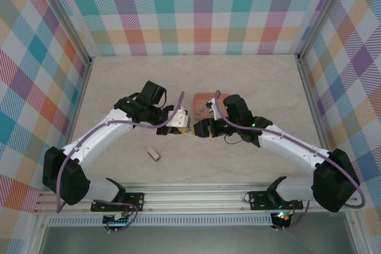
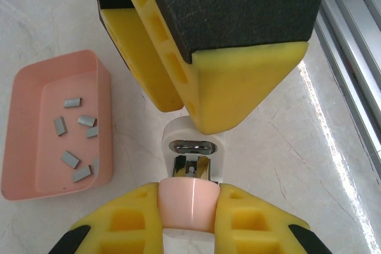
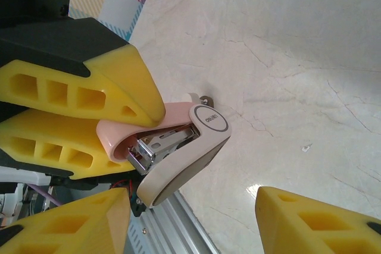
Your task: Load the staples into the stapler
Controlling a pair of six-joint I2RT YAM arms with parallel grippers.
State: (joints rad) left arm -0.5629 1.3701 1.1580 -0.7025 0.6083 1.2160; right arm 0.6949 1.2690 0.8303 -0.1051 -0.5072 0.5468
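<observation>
Not loaded yet imo: left pincer (image 2: 190,204) is clamped on the pink stapler (image 3: 178,147), which is hinged open. Right pincer (image 3: 190,206) is part open, holding nothing. The staples (image 2: 70,159) are all lying in the tray (image 2: 36,81) on the worktop (image 2: 286,147).

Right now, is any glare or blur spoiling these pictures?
Left wrist view: a white glare streak crosses the table at right; the stapler gleams. Right wrist view: small glare patch low on the table. Top view: evenly lit, no glare.
</observation>
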